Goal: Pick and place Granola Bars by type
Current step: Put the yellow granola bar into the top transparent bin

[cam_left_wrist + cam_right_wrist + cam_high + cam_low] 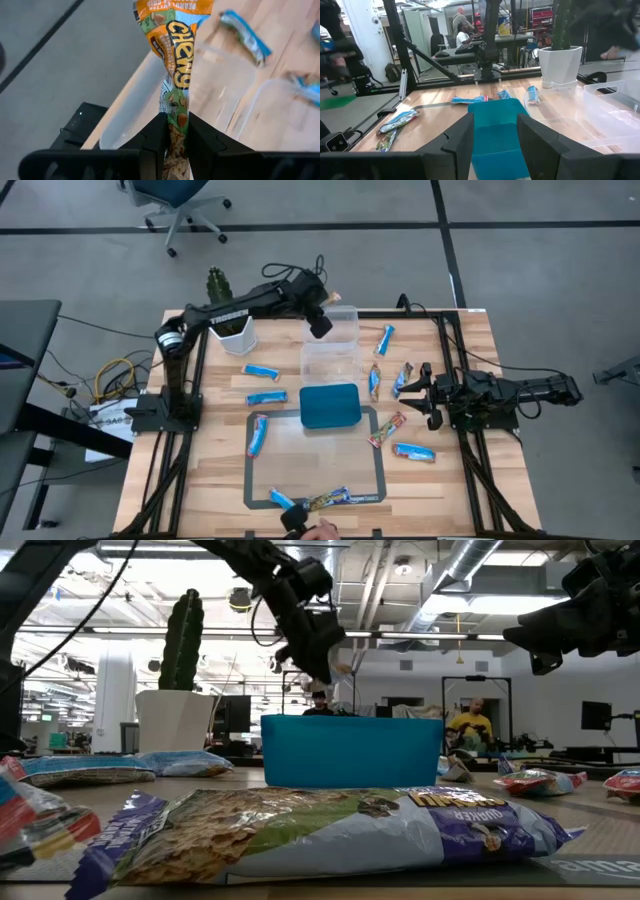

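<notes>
My left gripper (pixel 320 323) hangs over the far clear bin (pixel 343 326), shut on an orange "Chewy" granola bar (pixel 177 55). In the left wrist view the bin's rim (pixel 131 100) lies below the bar. Other granola bars lie flat on the table: blue ones (pixel 262 372) (pixel 265 397) left of the teal tray (pixel 330 406), several (pixel 384 340) (pixel 413 451) to its right, and two (pixel 328 499) at the near edge. My right gripper (pixel 428 394) waits open at the table's right side, with the tray (pixel 495 132) ahead of its fingers. My left gripper pinches one end of the orange bar (pixel 175 120) between its two fingers (pixel 156 142). The fingers slant downward, coming from the table's left side. The rest of the bar sticks out past the fingertips, lifted clear above the bin.
A second clear bin (pixel 330 364) stands between the far bin and the teal tray. A cactus in a white pot (pixel 230 325) stands at the far left under the left arm. A person's hand (pixel 318 530) shows at the near edge. A grey taped rectangle (pixel 250 470) marks the near middle.
</notes>
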Action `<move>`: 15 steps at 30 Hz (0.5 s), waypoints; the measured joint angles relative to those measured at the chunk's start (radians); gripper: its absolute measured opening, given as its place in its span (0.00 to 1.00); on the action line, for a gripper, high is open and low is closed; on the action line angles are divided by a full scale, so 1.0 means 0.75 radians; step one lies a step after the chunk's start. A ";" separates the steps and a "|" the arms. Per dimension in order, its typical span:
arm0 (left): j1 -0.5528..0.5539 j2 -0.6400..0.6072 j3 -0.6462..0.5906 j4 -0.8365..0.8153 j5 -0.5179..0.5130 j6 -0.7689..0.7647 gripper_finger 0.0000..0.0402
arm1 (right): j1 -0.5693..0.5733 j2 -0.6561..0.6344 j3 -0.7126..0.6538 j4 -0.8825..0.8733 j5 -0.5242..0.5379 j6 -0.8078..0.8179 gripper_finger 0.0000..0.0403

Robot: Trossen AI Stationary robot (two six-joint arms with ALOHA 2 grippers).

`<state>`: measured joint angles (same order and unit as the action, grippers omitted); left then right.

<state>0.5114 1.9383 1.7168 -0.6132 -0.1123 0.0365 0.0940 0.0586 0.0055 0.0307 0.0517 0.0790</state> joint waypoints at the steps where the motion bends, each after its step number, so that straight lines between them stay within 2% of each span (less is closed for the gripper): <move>1: 0.000 0.018 0.000 -0.003 0.000 0.011 0.14 | 0.000 0.000 0.000 0.000 0.000 0.000 0.36; 9: -0.001 0.144 0.000 -0.016 0.000 0.044 0.14 | -0.001 0.000 0.000 0.000 0.000 0.000 0.36; 15: 0.008 0.149 0.000 -0.011 -0.001 0.043 0.14 | 0.000 0.000 0.000 0.000 0.000 0.000 0.36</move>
<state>0.5175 2.0499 1.7168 -0.6216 -0.1131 0.0688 0.0938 0.0589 0.0055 0.0307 0.0517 0.0792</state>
